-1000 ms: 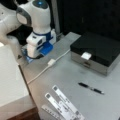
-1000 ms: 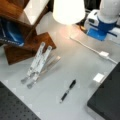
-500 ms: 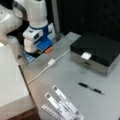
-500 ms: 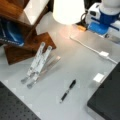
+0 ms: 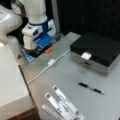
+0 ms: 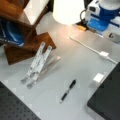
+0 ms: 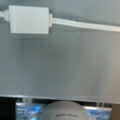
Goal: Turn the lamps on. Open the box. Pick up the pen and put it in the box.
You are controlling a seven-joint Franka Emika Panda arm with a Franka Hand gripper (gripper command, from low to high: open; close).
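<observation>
White arm (image 5: 35,15) poised low beside lamp (image 6: 68,11); gripper (image 5: 37,51) fingers' state unclear.

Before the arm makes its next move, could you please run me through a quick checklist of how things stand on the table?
1. Lamp lit: ok, its shade glows in a front view.
2. Box open: not ok, black lid down, white tab at its front edge.
3. Pen reachable: ok, lying free on the table, apart from the box.
4. Gripper holding anything: cannot tell; its fingers are hidden low behind the arm's hand, near the white cable switch.
5. White strips away from the pen: ok.
</observation>
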